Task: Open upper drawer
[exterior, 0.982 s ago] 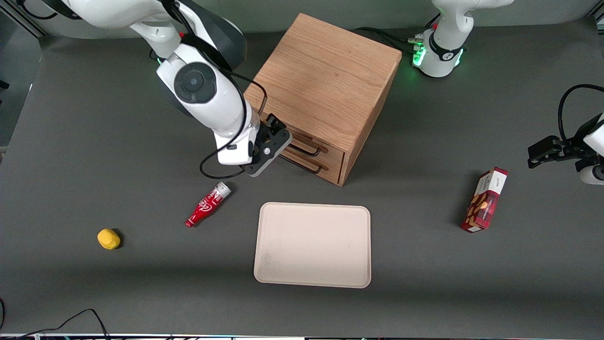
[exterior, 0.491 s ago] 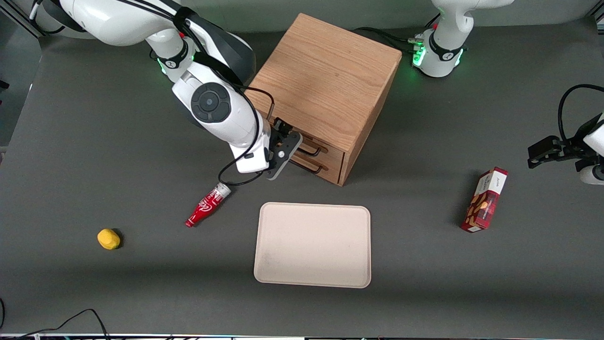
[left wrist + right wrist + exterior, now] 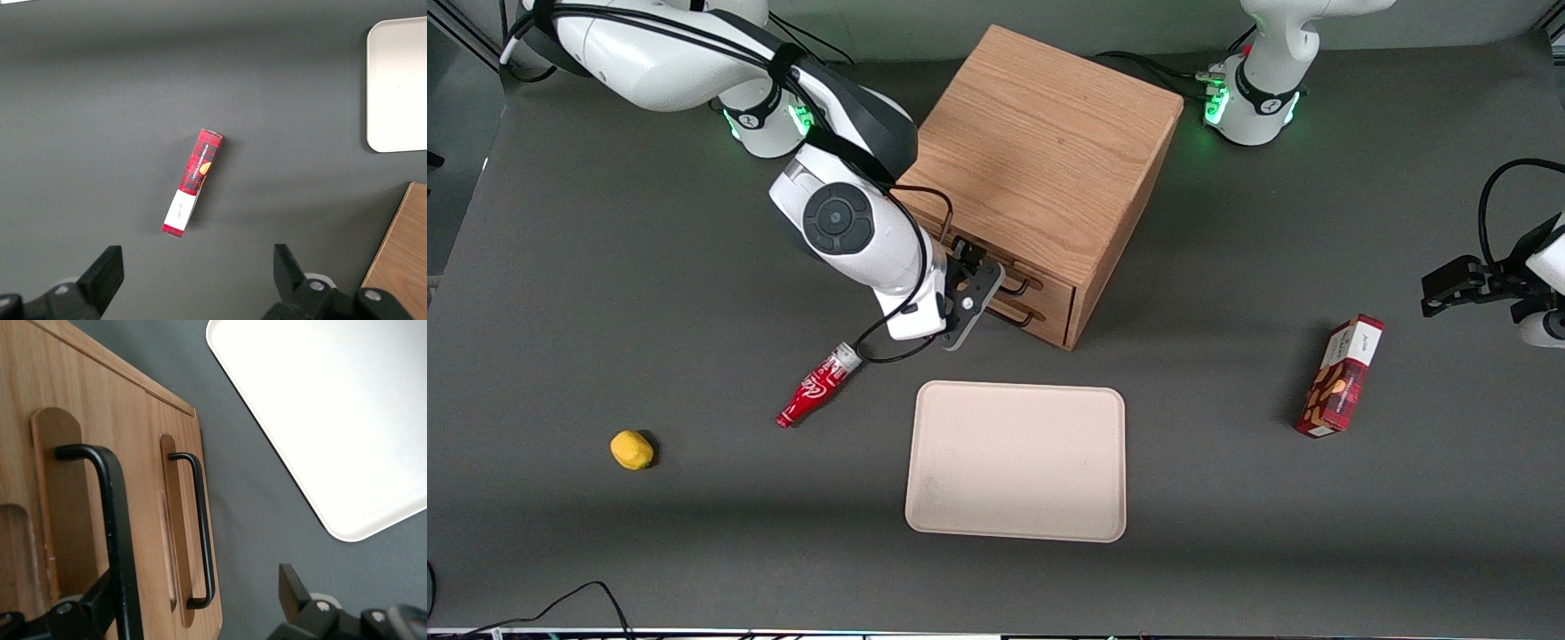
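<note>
The working right arm [image 3: 694,53] is built of smooth, glossy white shells joined by dark grey bands. Its last big joint carries a round dark grey cap [image 3: 838,218] with a small hub at the centre. A black cable [image 3: 889,342] loops out below the wrist and others run along the upper links. At the arm's base a ring glows green [image 3: 805,116]. The gripper [image 3: 971,289], just in front of the cabinet's drawers, is a flat black plate with a few pale screw heads; its fingers [image 3: 293,587] are matte black and blunt, standing apart.
</note>
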`<state>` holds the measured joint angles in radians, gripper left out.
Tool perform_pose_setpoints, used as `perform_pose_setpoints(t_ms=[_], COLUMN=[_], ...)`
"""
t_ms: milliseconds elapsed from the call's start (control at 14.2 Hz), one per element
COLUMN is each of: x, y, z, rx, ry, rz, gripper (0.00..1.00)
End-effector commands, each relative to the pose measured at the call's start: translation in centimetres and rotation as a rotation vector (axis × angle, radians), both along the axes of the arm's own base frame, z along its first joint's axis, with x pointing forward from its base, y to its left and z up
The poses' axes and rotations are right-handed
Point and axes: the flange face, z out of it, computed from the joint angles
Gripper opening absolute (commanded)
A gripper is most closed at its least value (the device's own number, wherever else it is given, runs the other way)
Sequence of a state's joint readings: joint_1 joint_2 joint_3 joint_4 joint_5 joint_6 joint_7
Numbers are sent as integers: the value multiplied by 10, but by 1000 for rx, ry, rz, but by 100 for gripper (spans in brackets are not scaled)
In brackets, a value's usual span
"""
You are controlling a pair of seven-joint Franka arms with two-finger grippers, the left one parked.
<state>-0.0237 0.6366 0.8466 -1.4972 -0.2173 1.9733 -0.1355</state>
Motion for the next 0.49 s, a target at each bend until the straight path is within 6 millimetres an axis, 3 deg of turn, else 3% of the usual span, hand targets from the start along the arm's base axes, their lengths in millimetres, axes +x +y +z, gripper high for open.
perform_pose_setpoints(t_ms=[0, 421], x=[26, 96], y=[-21, -95], z=[-8, 8], rx=[-18, -47], ry=[-57, -155], rz=[31, -52], gripper=[100, 100])
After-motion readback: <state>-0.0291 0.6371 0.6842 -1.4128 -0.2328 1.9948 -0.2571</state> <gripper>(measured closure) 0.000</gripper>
